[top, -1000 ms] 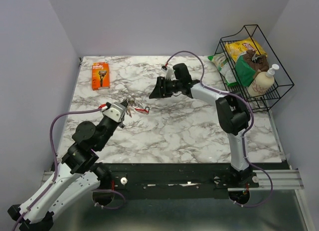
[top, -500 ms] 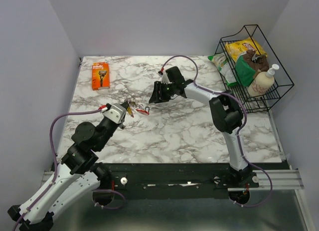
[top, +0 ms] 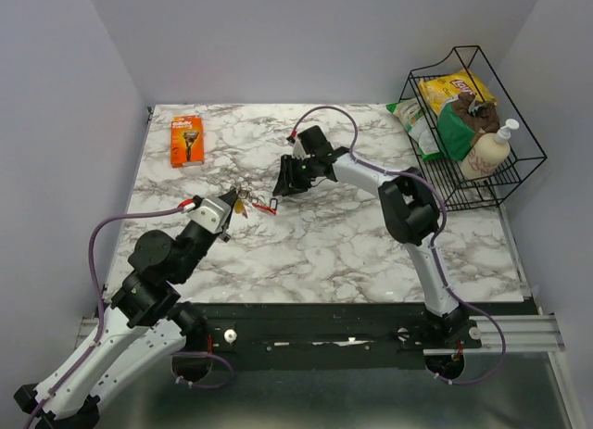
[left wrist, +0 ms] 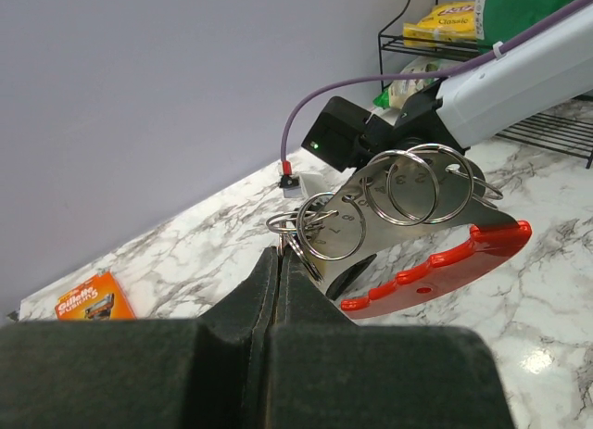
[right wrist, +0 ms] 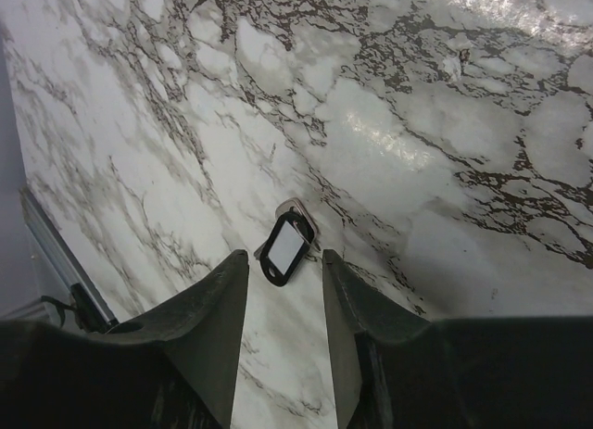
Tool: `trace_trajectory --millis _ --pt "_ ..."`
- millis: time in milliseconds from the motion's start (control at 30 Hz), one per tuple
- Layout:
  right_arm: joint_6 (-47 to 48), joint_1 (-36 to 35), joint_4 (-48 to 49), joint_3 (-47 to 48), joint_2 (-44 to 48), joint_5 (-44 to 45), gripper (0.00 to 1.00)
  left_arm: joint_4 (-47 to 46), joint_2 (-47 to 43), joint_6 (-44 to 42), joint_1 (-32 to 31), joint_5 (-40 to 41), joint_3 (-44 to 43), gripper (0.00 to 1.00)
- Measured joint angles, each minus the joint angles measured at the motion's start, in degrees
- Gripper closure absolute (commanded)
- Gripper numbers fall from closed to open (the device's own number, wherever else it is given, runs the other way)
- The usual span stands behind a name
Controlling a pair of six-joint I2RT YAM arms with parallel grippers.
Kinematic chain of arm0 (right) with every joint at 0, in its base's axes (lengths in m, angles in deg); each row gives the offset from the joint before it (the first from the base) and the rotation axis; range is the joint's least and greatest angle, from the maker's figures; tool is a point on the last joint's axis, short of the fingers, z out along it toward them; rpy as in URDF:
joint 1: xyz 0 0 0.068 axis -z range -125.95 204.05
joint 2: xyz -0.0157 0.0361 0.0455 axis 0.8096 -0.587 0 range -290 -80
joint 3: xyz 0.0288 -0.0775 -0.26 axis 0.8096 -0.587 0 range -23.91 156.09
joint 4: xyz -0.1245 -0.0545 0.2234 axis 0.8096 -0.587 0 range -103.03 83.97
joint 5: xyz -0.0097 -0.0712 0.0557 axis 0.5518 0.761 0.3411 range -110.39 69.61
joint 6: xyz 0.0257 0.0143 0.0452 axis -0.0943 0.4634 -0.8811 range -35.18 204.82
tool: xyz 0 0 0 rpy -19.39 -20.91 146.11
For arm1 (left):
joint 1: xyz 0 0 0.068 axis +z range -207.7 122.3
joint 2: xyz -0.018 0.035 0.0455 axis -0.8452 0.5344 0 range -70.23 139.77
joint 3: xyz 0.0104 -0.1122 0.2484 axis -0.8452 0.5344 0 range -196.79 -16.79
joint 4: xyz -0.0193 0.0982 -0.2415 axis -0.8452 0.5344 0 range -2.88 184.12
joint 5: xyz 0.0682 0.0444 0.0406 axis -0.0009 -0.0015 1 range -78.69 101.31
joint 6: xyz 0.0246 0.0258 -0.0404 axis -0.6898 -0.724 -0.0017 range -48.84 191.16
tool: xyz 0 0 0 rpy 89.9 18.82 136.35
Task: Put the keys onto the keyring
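Note:
My left gripper [top: 228, 209] is shut on the steel rings of the keys [top: 245, 198] and holds them well above the marble table [top: 352, 234]. The left wrist view shows several rings [left wrist: 408, 186], a silvery plate and the red curved tag [left wrist: 435, 267] sticking out past my shut left gripper [left wrist: 280, 253]. My right gripper [top: 281, 184] is open, tips down near the table, just right of the keys. In the right wrist view the keyring [right wrist: 285, 247], a small black oblong loop with a silvery bit behind it, lies between the tips of my open right gripper [right wrist: 283, 257]. I can make it out from above.
An orange razor pack [top: 186, 140] lies at the far left of the table. A black wire basket [top: 477, 123] with snack bags and a pump bottle stands at the far right. The right arm [left wrist: 500, 77] fills the space behind the keys.
My right gripper has moved left and nearer, closing on the left gripper and the keys. The left gripper still holds the keys and has shifted only slightly.

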Motion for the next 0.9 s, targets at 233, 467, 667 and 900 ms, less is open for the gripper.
trace_trajectory --millis 233,467,667,900 --pt "-0.17 -0.37 -1.46 0.94 -1.36 1.27 0.57 0.09 -0.28 0.13 0.0 -0.22 0.0 1.0" --pt "-0.31 -0.48 -2.54 3.43 -2.62 1.66 0.62 0.13 -0.72 0.13 0.0 -0.28 0.0 1.0" --pt "-0.59 -1.03 -3.37 4.48 -3.48 1.68 0.68 0.57 -1.36 0.13 0.0 -0.28 0.0 1.0" --pt "-0.61 -1.16 -3.87 5.07 -4.04 1.66 0.83 0.9 -1.55 0.13 0.0 -0.28 0.0 1.0"
